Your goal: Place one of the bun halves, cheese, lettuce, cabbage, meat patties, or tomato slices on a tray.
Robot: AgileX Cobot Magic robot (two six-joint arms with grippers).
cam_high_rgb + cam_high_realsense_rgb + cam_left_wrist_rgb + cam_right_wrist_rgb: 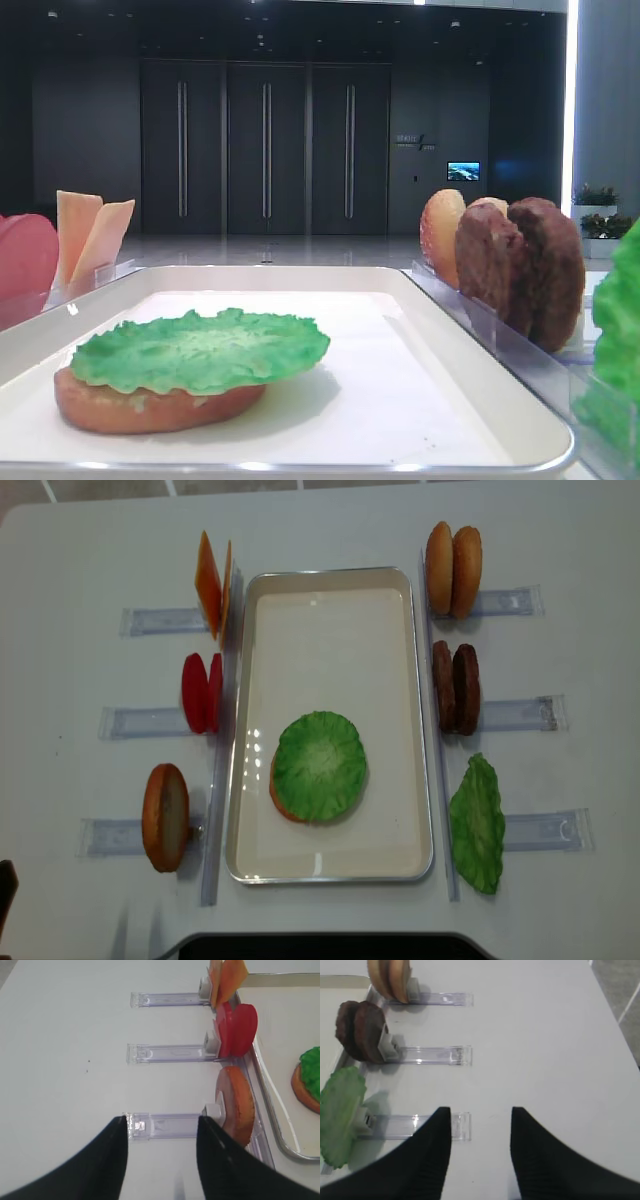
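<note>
my right claw [481, 1125] hangs apart and empty over the white tabletop [545, 1035], just beside the clear holder propping the frilly green lettuce leaf [340, 1110] upright for grabbing, while the off-white rectangular tray [420, 730] already carries lettuce on a bun half.

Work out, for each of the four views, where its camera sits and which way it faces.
Exterior high: low at the tray's near end, facing along it.
Realsense: overhead, looking straight down; no tool visible.
Right wrist: behind the right tool, facing the meat patties.
Left wrist: behind the left tool, facing the tomato slices.
Shared: both exterior views show the lettuce on a bun half.
</note>
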